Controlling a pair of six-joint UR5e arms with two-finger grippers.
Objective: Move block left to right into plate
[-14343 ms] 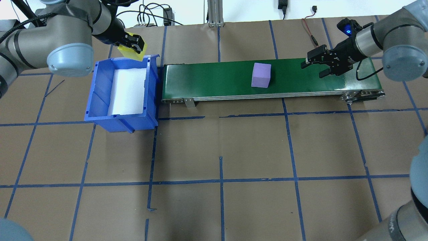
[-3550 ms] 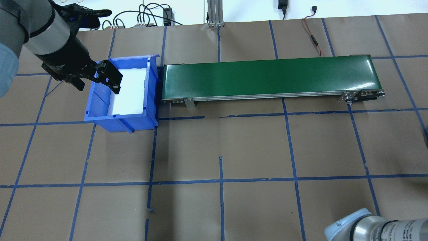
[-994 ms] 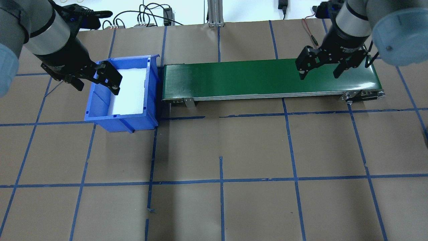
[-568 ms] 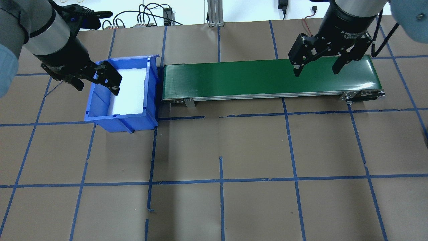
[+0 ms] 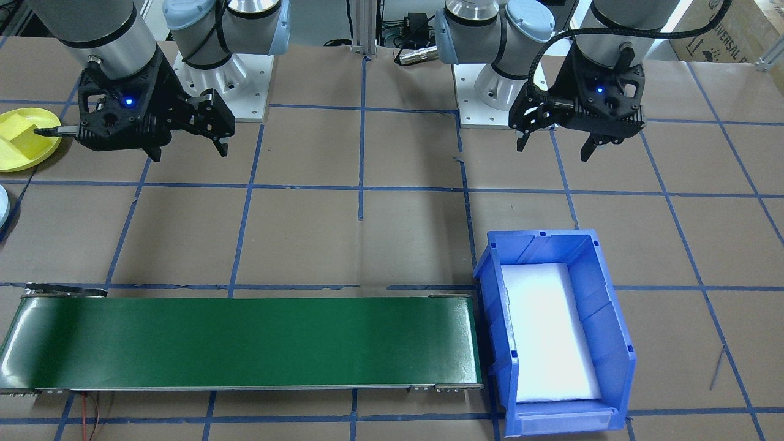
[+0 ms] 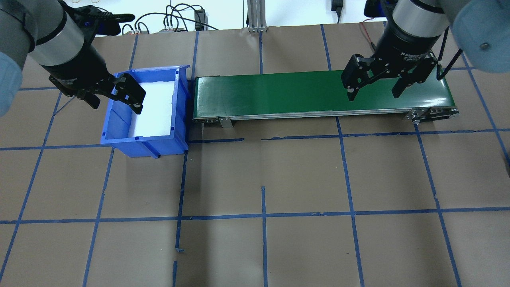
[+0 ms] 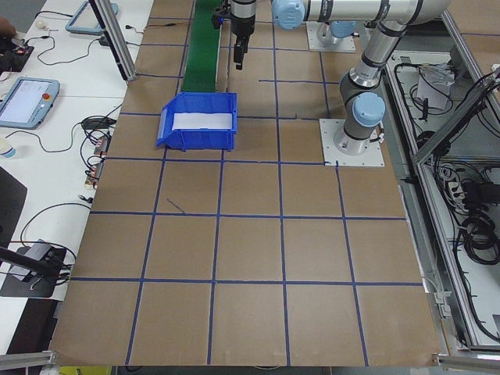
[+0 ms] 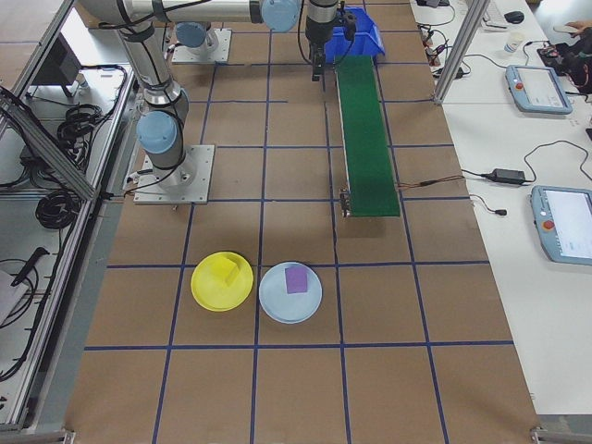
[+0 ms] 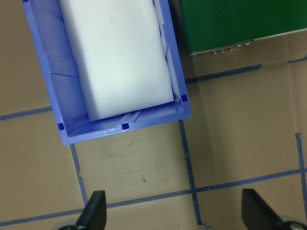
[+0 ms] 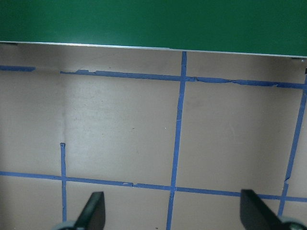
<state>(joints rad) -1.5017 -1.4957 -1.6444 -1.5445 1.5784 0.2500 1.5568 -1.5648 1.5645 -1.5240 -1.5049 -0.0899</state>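
the right gripper (image 6: 374,91) is held above the bare table beside the conveyor belt (image 6: 279,93), with fingers spread wide and nothing between them. the left gripper (image 6: 116,104) is likewise spread wide and empty, suspended over the bare table beside the blue bin (image 6: 119,123) that adjoins the conveyor belt's left end. white foam padding (image 9: 117,52) is seen lining the bin in the left wrist view; no block is found in it.

the purple block (image 8: 296,278) is recorded only in the exterior right view, resting on the light blue plate (image 8: 290,292) past the conveyor belt's right end, well apart from both grippers. just beside it, a yellow plate (image 8: 222,281) carries a yellow block (image 8: 229,269); that view is too small for its shape to be confirmed. the yellow plate is caught by the front-facing view, the purple block is not.
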